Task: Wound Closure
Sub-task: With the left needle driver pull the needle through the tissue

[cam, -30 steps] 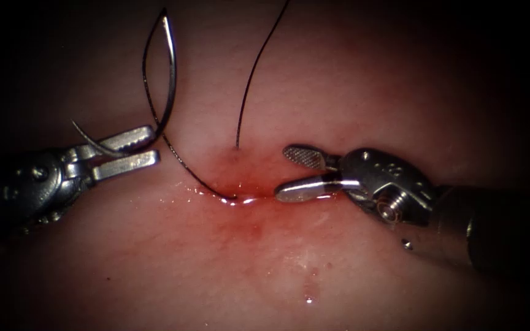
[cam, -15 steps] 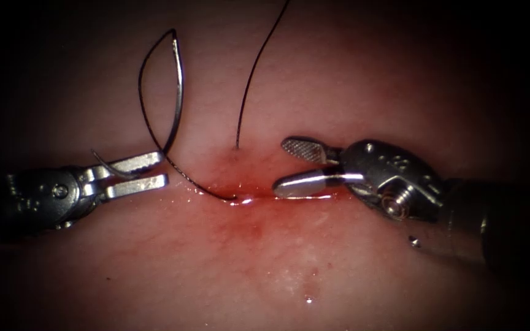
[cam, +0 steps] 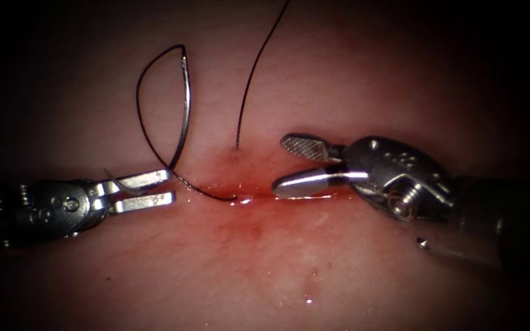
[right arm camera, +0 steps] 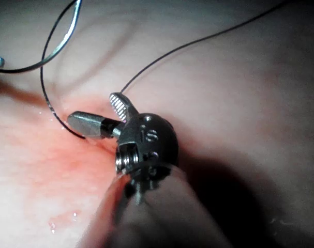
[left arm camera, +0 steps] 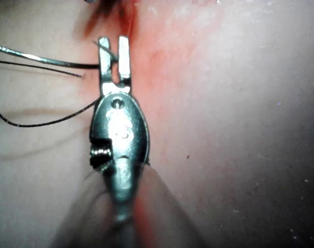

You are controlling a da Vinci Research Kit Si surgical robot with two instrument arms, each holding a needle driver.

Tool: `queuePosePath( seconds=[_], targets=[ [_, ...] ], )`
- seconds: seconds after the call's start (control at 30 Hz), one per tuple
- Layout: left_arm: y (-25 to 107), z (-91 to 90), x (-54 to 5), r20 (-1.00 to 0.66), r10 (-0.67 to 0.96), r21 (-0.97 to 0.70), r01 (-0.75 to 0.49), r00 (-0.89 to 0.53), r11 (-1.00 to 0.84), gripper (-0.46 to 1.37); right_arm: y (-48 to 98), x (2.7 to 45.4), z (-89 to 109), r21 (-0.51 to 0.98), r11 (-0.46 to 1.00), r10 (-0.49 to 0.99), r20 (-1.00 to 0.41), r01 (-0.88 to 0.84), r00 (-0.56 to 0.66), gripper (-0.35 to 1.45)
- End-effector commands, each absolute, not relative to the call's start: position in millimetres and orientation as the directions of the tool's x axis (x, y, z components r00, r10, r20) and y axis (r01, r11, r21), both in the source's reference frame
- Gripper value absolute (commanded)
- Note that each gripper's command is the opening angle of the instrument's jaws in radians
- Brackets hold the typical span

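My left tool (cam: 170,186) lies on the left side of the cut (cam: 259,197), shut on the curved needle (cam: 183,116) near its pointed end. The needle is out of the tissue; its tip pokes out behind the jaws and its body arcs upward. From the needle's top end, dark thread (cam: 139,104) loops down into the left end of the cut. In the left wrist view the left tool (left arm camera: 114,40) grips the needle (left arm camera: 38,58). My right tool (cam: 279,165) is open and holds nothing, its lower jaw lying along the cut's right part. It also appears in the right wrist view (right arm camera: 91,107).
A second strand of thread (cam: 254,67) runs from the upper edge down into the tissue (cam: 338,263) just above the cut. Red fluid (cam: 240,178) wets the tissue around the cut, with glistening drops below it.
The left tool has moved right and down toward the cut, carrying the needle, whose top has swung lower and rightward. The right tool has barely shifted and stays open.
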State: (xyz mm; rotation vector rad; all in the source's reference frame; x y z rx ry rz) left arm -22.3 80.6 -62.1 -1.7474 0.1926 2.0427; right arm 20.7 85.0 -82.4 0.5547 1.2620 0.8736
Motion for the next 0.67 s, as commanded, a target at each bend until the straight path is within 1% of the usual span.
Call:
queuePosePath(
  seconds=[0.03, 0.67],
  targets=[
    [80.6, -62.1, -22.3, -0.966, 0.238, -0.179, -0.405, -0.100, -0.897, -0.35, 85.1, 20.7, -82.4, 0.779, 0.574, 0.813, -0.579, -0.252, 0.062, 1.02],
    [80.6, -61.8, -22.4, -0.970, 0.221, -0.164, -0.394, -0.104, -0.904, -0.35, 85.4, 20.7, -82.5, 0.778, 0.575, 0.812, -0.580, -0.253, 0.062, 1.02]
  ],
)
